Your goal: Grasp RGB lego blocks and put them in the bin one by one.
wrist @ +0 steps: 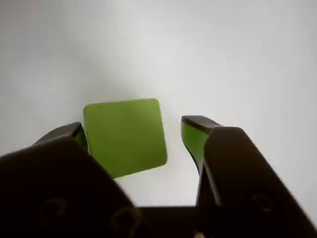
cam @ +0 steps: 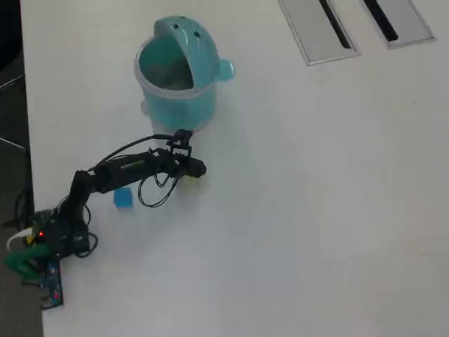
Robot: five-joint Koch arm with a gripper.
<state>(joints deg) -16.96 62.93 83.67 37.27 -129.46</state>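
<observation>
In the wrist view the gripper (wrist: 176,134) fills the lower edge, its two dark, smooth plastic jaws spread apart with the yellow-green block (wrist: 125,136) lying between them. The block shows a flat, matte, roughly square top face with rounded corners; it sits close against the left jaw, while a clear strip of white table (wrist: 223,59) separates it from the right jaw, whose inner face picks up a green tint. The jaws are open around the block, not pressing it.

From overhead, the arm (cam: 130,168) stretches rightward from its base (cam: 42,242) at the table's left edge; a pale line of lettering runs along its upper link, too small to read. The blue block (cam: 123,197) lies just below the arm, near the base. The block by the gripper (cam: 193,170) shows only as a speck of yellow-green.

Beyond the gripper stands the bin (cam: 175,74), a round, glossy teal tub with its domed, hole-dotted lid tipped back and a knob on its right side, mouth open. To the right of the bin the table is broad and bare, up to two flat grey panels (cam: 319,31) at the far edge.
</observation>
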